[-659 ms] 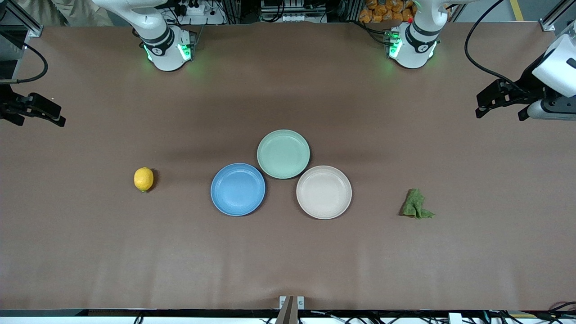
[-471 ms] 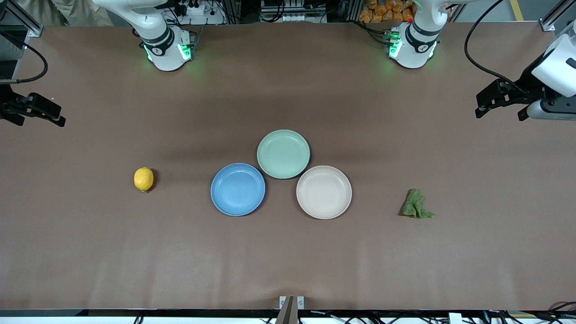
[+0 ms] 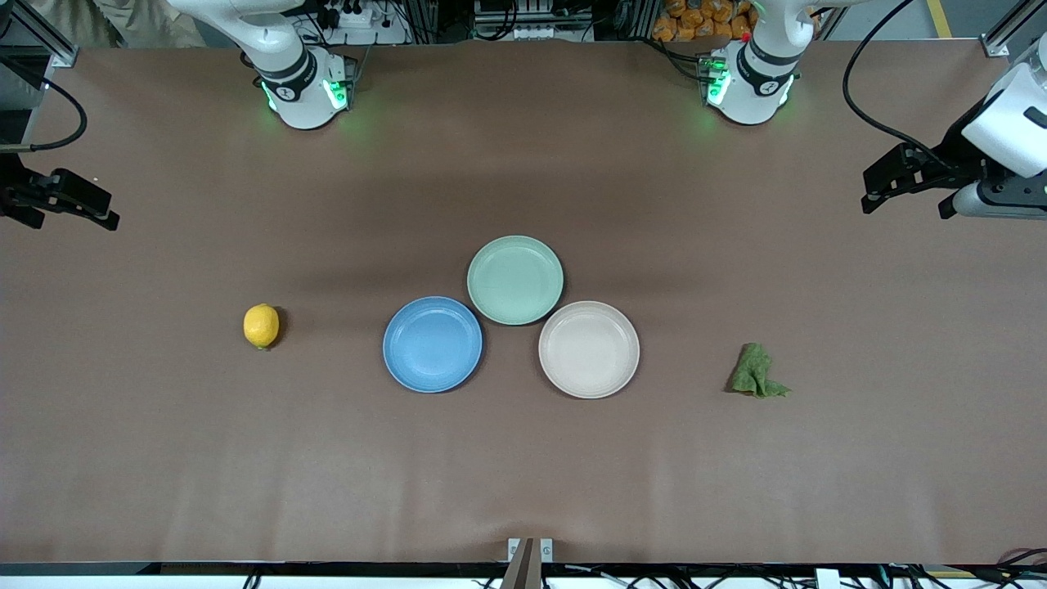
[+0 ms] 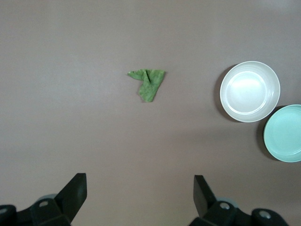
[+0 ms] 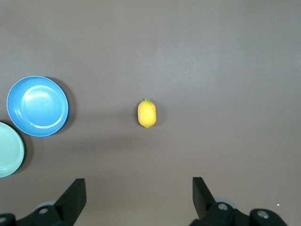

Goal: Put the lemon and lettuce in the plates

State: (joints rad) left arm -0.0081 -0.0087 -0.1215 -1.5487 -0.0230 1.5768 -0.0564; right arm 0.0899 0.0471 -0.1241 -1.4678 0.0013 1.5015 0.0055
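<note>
Nothing has been picked up yet; both items lie bare on the table (image 3: 523, 474).

Lemon (image 3: 261, 325): toward the right arm's end of the table, well apart from the blue plate (image 3: 433, 344). Your right pincer (image 5: 138, 197) hangs high over that end, fingers spread wide and empty, with the lemon framed between them in its wrist view. That reads as a staging pose for a straight descent.

Lettuce (image 3: 758, 372): toward the left arm's end, near the cream plate (image 3: 589, 349) but not touching it. Your left pincer (image 4: 140, 195) is likewise spread and empty, high over its end of the table, leaf centred ahead of it.

The three plates cluster mid-table, rims nearly touching. The mint plate (image 3: 515, 280) sits farthest from the front camera and is likely not a target.

Layout suits a split job: each arm takes the item on its own side and drops it in the closest plate, so the arms need not cross.

Watch the lettuce: it looks flat and floppy, so pinch at the raised fold.
</note>
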